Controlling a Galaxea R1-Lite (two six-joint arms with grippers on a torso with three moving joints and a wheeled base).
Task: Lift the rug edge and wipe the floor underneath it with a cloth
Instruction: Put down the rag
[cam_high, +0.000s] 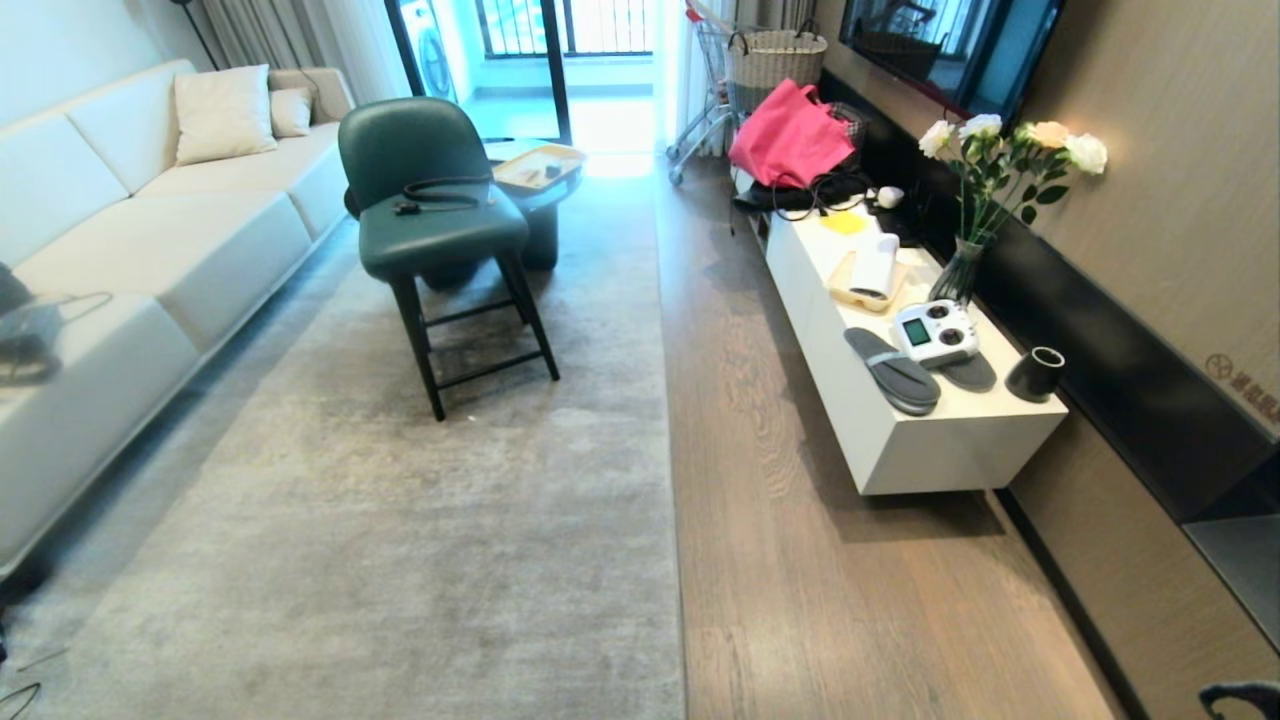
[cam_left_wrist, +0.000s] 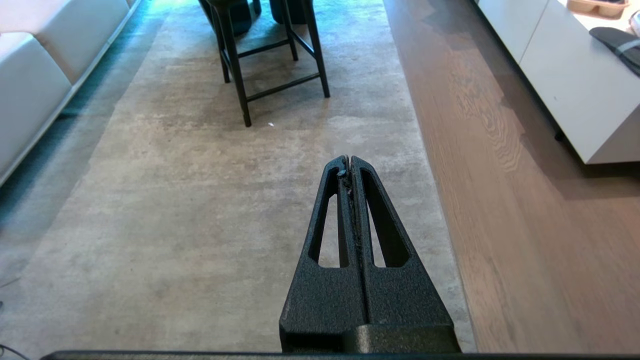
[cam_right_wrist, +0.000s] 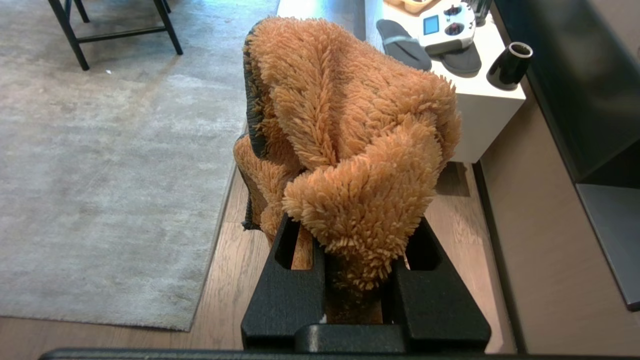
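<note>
right gripper (cam_right_wrist: 357, 280): fingers clamped on the cloth (cam_right_wrist: 345, 135), wiper ready above the floor (cam_right_wrist: 225, 280)
left gripper (cam_left_wrist: 348, 167): fingers pressed together, empty, free to lift
rug edge (cam_high: 668, 420): flat, unlifted

A home living room: sofa (cam_high: 150, 220), rug (cam_high: 400, 520), wall television (cam_high: 950, 50).

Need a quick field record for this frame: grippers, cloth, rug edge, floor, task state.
left gripper: shut, empty, above the rug
right gripper: shut on the cloth
cloth: orange, fuzzy, bunched up between the right fingers
rug edge: flat on the floor, not lifted
floor: brown wood planks, bare strip between rug and white cabinet
on rug: green chair
task state: cloth in hand, lifting and wiping not yet begun
</note>
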